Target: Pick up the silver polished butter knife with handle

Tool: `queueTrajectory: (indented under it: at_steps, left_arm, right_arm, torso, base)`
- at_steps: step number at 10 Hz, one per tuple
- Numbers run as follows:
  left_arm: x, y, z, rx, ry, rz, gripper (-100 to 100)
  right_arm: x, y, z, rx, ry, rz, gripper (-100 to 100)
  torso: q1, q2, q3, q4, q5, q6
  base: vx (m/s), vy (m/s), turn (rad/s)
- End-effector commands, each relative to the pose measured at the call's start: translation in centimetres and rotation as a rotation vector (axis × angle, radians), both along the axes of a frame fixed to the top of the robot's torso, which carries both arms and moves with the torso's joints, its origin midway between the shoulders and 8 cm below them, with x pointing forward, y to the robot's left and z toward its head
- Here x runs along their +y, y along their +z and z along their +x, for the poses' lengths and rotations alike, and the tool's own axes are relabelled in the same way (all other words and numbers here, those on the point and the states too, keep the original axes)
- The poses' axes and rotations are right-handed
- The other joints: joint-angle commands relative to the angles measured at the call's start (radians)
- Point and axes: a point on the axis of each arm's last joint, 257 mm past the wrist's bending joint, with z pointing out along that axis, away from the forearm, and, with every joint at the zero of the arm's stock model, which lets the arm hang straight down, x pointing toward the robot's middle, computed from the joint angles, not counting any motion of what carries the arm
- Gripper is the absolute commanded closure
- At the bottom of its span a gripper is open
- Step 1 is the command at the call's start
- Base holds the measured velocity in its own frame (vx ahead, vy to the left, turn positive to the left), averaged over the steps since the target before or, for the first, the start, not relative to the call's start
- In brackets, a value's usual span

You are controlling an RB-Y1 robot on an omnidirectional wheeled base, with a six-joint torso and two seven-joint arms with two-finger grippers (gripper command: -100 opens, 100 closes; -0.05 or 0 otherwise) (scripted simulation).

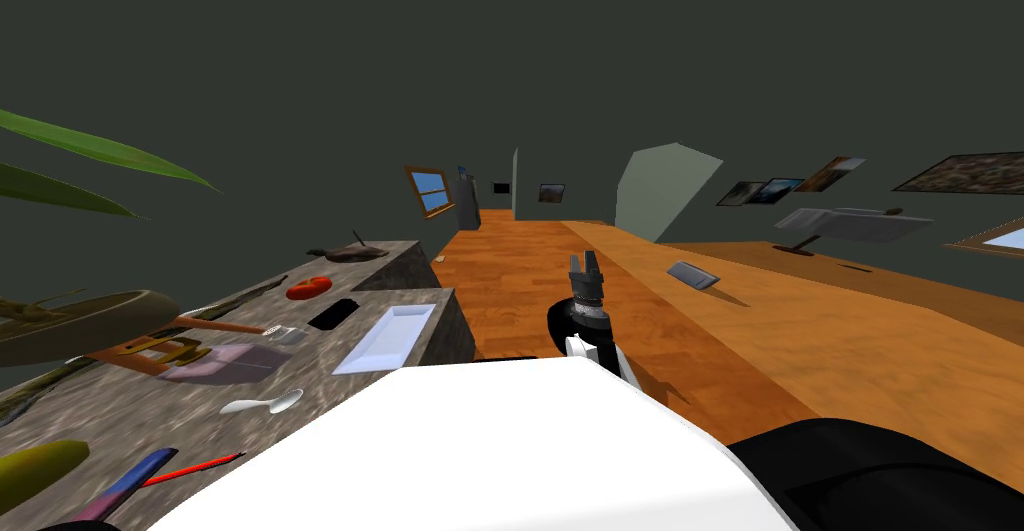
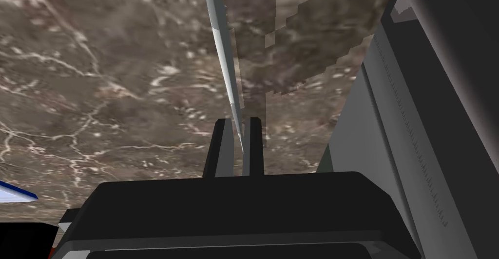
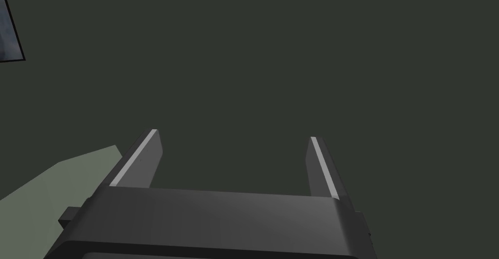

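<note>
A thin silver butter knife runs straight out from between the fingers of my left gripper, which is shut on its near end. Behind it is the brown marbled countertop, with a darker shadow patch beside the blade. I cannot tell whether the knife touches the counter. My right gripper is held out in front of my chest over the wooden floor. Its fingers stand wide apart with nothing between them, so it is open.
On the marbled counter at my left lie a white tray, a pale spoon, a red object, a thin red stick and a blue-handled tool. Green leaves hang over the far left.
</note>
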Motion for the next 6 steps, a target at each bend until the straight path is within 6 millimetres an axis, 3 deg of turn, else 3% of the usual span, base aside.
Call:
queueTrajectory:
  at_steps: [1, 5, 6]
  left_arm:
    - [-0.3, 0.7, 0.2, -0.005, -0.003, 0.0, 100]
    - [-0.8, 1.8, 0.2, -0.005, -0.008, 0.0, 100]
    - [-0.8, 1.8, 0.2, -0.004, -0.008, 0.0, 0]
  right_arm:
    - [0.0, 0.0, 0.0, 0.0, 0.0, 0.0, 0]
    - [0.0, 0.0, 0.0, 0.0, 0.0, 0.0, 0]
    - [0.0, 0.0, 0.0, 0.0, 0.0, 0.0, 0]
  torso:
    - [0.0, 0.0, 0.0, 0.0, 0.0, 0.0]
    - [-0.001, -0.001, -0.001, -0.001, 0.0, 0.0]
    - [0.0, -0.001, -0.001, -0.001, 0.0, 0.0]
  base:
    - [0.008, -0.001, 0.022]
    - [0.015, -0.001, 0.015]
    - [0.0, 0.0, 0.0]
